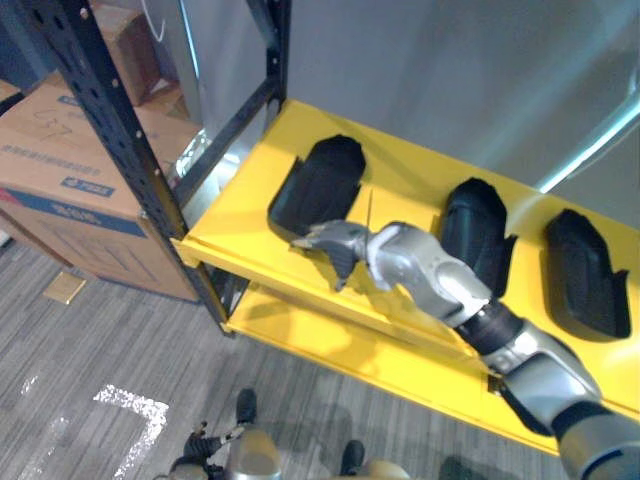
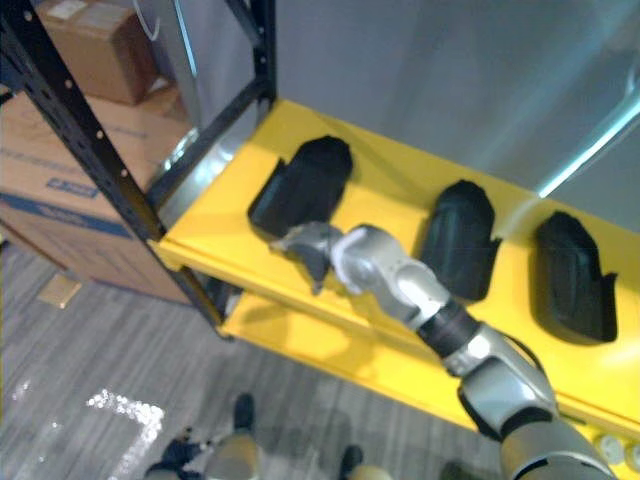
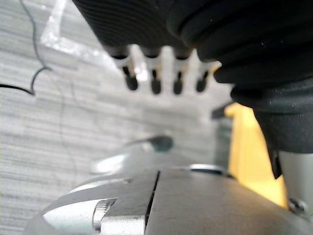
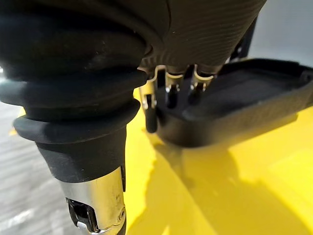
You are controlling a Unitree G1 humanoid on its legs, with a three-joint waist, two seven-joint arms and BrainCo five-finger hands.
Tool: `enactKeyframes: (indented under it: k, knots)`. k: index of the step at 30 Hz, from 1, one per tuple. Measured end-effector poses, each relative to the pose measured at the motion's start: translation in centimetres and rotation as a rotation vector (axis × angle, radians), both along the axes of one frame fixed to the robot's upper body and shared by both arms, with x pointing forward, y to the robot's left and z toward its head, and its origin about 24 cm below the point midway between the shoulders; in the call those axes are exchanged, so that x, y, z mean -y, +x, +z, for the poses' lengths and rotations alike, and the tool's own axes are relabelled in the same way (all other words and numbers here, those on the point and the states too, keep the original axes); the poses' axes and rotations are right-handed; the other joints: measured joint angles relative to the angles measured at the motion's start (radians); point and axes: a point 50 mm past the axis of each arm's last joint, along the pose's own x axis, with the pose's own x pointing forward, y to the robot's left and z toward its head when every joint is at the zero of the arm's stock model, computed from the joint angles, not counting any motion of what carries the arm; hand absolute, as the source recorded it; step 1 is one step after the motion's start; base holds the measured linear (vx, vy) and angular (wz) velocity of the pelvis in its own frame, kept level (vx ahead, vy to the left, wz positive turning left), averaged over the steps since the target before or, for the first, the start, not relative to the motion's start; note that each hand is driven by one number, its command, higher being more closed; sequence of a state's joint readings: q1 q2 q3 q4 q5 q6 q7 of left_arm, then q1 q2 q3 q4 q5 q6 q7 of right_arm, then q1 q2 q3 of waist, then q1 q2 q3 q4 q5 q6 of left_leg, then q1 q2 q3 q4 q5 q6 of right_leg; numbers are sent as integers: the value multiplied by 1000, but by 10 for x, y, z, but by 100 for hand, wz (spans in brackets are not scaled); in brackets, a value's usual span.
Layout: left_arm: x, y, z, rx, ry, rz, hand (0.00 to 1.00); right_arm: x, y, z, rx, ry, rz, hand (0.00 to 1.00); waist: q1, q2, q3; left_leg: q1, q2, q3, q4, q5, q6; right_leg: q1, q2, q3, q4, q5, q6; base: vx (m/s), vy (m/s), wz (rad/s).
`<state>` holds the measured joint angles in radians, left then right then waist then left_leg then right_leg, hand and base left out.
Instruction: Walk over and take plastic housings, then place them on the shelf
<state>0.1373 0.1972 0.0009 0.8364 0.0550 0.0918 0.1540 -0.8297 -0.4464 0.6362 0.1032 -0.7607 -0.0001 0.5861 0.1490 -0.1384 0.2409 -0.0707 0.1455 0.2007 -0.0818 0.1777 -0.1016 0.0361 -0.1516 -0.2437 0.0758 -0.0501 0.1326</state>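
**Left eye view.** We find three black housings (image 1: 478,225) lying apart in a row on the yellow shelf (image 1: 245,215), running from 11 o'clock to 3 o'clock. The right robot hand (image 1: 335,248), its arm entering from 5 o'clock, sits at the near end of the left housing (image 1: 320,180), at that housing's 6 o'clock. Boxes (image 1: 70,180) stand at 9 o'clock beyond a black post (image 1: 110,115). They carry blue labels, but the print is too small for us to read. We see no label or writing on the housings.

**Right eye view.** The layout is the same. The right robot hand looks spread, with one finger pointing to 9 o'clock and another hanging toward 6 o'clock.

**Left wrist view.** The left robot hand (image 3: 155,81) hangs over the grey floor (image 3: 58,117). Its fingers are straight and apart, and it holds nothing.

**Right wrist view.** The fingertips (image 4: 171,95) lie on the top face of the left housing's near end, and one finger hangs down its side. None is wrapped round it, so we judge the hand loose, not pinching.

**Step in hand.** We judge this to be the placing step, near its close, as the housing appears to rest on the shelf. The next move calls for nudging the housing to the right and straightening it on the shelf, with the hand kept at its near end.
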Motion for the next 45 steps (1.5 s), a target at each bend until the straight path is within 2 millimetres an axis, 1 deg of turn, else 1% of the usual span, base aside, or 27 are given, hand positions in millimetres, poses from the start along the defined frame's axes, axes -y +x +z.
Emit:
enactKeyframes:
  k: [3,7,15,18,24,28,37,45]
  knots:
    - [0,-1,0,2,-4,18,0,5,2,2,6,-2,-15,0,0,0,0,0,0,0,0,0,0,0,0,0,0,0,0,0,0,0]
    - [0,-2,-1,2,-6,25,0,10,5,9,23,15,-36,0,0,0,0,0,1,0,0,0,0,0,1,0,0,0,0,0,0,0]
    - [0,-2,-1,2,-7,26,0,10,5,9,12,8,-40,0,0,0,0,0,1,0,0,0,0,0,1,0,0,0,0,0,0,0]
    - [0,-2,-1,2,-7,26,0,11,5,7,-16,-2,-40,0,0,0,0,0,1,0,0,0,0,0,1,0,-1,0,0,0,0,0]
    - [0,-2,-1,1,-8,26,0,15,7,-3,-171,-51,-54,0,0,0,0,0,1,1,-1,0,0,-1,1,0,-2,0,0,0,0,0]
    - [0,-2,-1,1,-8,25,0,17,6,-7,-234,-87,-75,0,0,0,0,0,1,2,-1,0,0,-1,1,1,-3,0,0,0,0,0]
    - [0,-2,-1,-5,-7,25,0,16,8,-9,-209,-132,-117,0,0,0,0,0,0,4,-5,0,0,-2,0,3,-3,-2,-5,0,0,0]
    - [-1,-2,-1,-9,-6,29,0,20,11,-12,-220,-105,-142,0,1,0,0,-1,-2,5,-6,1,1,-3,-2,5,-2,-2,-8,0,0,0]
